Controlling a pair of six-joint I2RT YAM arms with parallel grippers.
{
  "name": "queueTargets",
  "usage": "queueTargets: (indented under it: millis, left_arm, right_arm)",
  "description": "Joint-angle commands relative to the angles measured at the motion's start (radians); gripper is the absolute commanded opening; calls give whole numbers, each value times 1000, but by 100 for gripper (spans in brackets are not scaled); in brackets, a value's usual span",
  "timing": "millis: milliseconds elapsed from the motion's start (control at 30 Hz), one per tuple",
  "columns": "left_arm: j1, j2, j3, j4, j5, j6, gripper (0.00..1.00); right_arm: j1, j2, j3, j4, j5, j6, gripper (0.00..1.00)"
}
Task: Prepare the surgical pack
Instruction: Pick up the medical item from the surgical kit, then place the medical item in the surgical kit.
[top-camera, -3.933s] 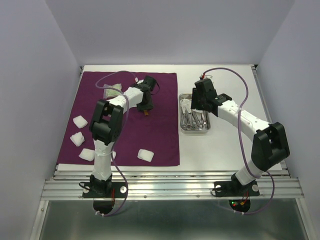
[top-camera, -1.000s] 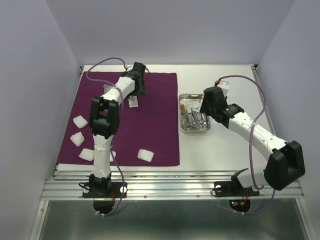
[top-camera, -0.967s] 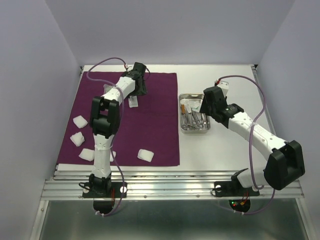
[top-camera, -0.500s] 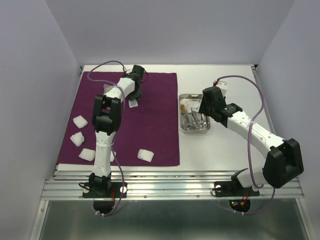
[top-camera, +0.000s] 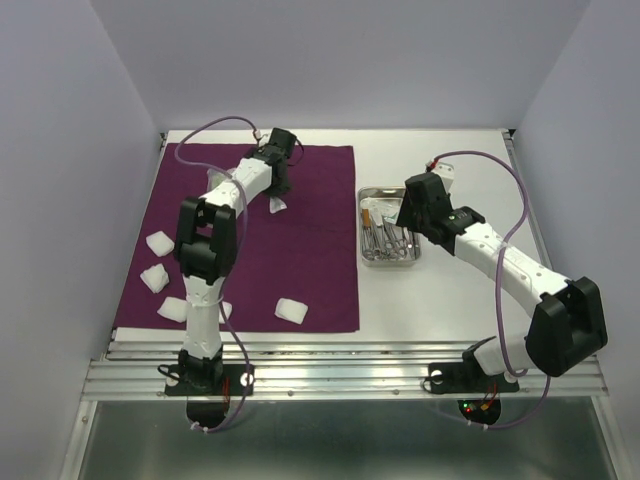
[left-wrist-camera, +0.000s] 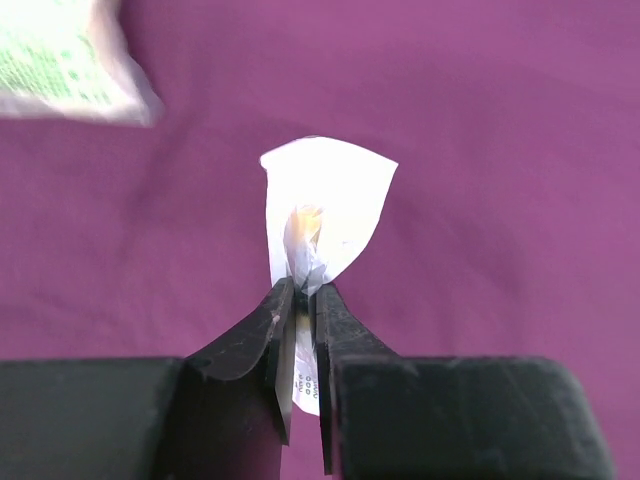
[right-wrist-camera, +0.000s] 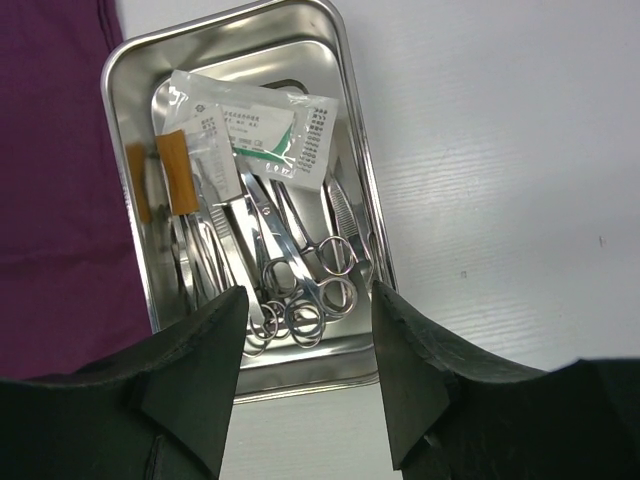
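Toward the far edge of the purple drape (top-camera: 310, 250), the left gripper (left-wrist-camera: 300, 292) had its 2 jaws pinched nearly together on a small white packet (left-wrist-camera: 330, 200) that stood up from the fingertips, with a green-printed packet (left-wrist-camera: 60, 55) lying near it on the cloth. The right gripper (right-wrist-camera: 308, 292) hung wide open and empty over the steel tray (right-wrist-camera: 120, 110), which sat on the white table (right-wrist-camera: 500, 150) just beside the drape and held scissors and forceps (right-wrist-camera: 270, 235) and 2 packets (right-wrist-camera: 260, 125). White gauze pads (top-camera: 290, 310) lay scattered on the drape's near half.
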Motion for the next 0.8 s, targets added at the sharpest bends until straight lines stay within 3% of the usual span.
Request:
queueTargets:
  millis: [0,300,400,433,533,700,767]
  left_arm:
    - [-87,-163,-75,37,48,-19,12]
    - [-240,-244,-289,134,145,-135,21]
    - [-247,-234,-326,143,173,-135,48]
    - [-248,-234,-327,134,174,-134,63]
    - [-248,-275,-327,125,173,-124,72]
    - [-218,-411,-326,72,90,-106,73]
    - [-152,-456,-355,63,88,-101,72]
  right_arm:
    - [-6,-24,22,39,-20,20,58]
    - [-6,-4,31,42,-55,16,58]
    - [-6,-1,33,48,-64,14,58]
    - [-6,1,36,50,-67,14,58]
    - [3,15,48,59,-92,5,58]
    - [152,172,170,5,31,-35,66]
    - [190,238,255,-10,17,-40,66]
